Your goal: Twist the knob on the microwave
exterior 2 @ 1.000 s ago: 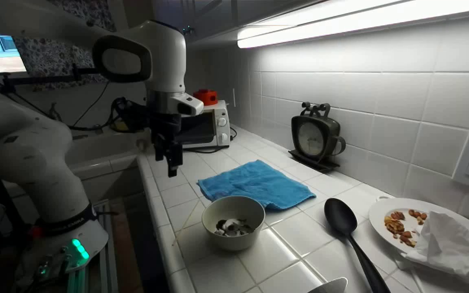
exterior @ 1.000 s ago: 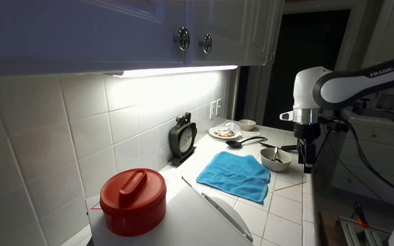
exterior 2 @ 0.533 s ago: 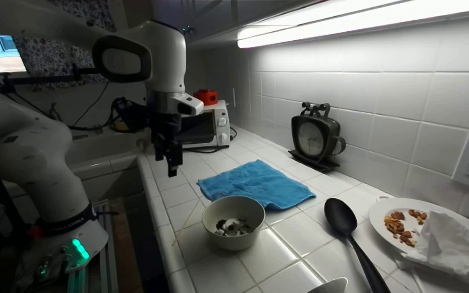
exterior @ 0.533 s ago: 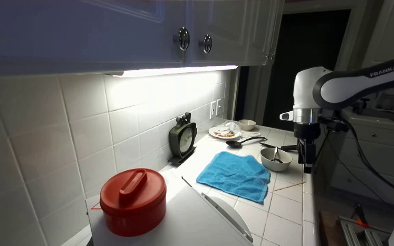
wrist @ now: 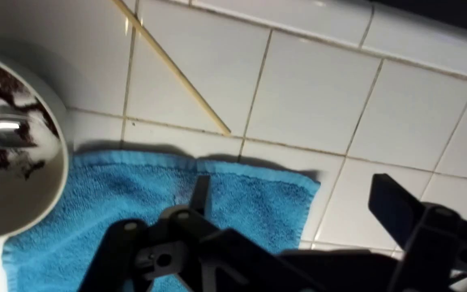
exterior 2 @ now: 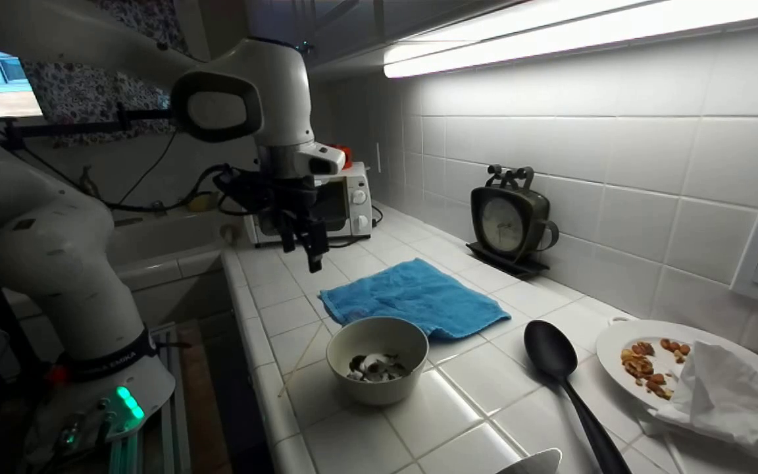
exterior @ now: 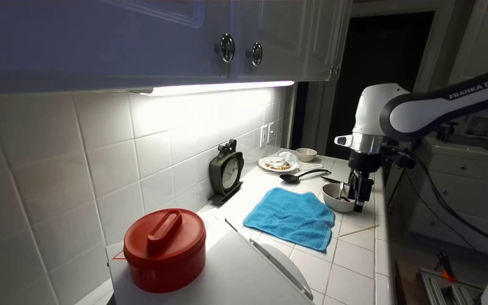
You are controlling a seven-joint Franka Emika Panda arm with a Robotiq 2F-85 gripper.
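Observation:
The microwave, a white toaster-style oven point(exterior 2: 351, 172), stands at the far end of the counter in an exterior view. Its front panel has an upper round white knob point(exterior 2: 359, 197) and a lower white knob point(exterior 2: 362, 222). In an exterior view only its white top point(exterior: 235, 271) and part of its front show, and the knobs are hidden. My gripper point(exterior 2: 302, 258) points down above the counter, well short of the oven; it also shows in an exterior view point(exterior: 358, 202). In the wrist view its fingers point(wrist: 291, 178) are wide apart with nothing between them. No knob shows there.
A red lidded pot point(exterior: 165, 250) sits on the oven. A blue towel point(exterior 2: 412, 296), a bowl with cutlery point(exterior 2: 377, 359) and a thin stick point(wrist: 176, 71) lie below the gripper. A dark stand with a pale dial point(exterior 2: 503, 224) leans by the wall. Cabinets point(exterior: 278, 38) overhang.
The arm was still between the two earlier frames. Now the gripper has moved inward over the counter, at about the same height, and its wrist is slightly tilted. The objects have not moved.

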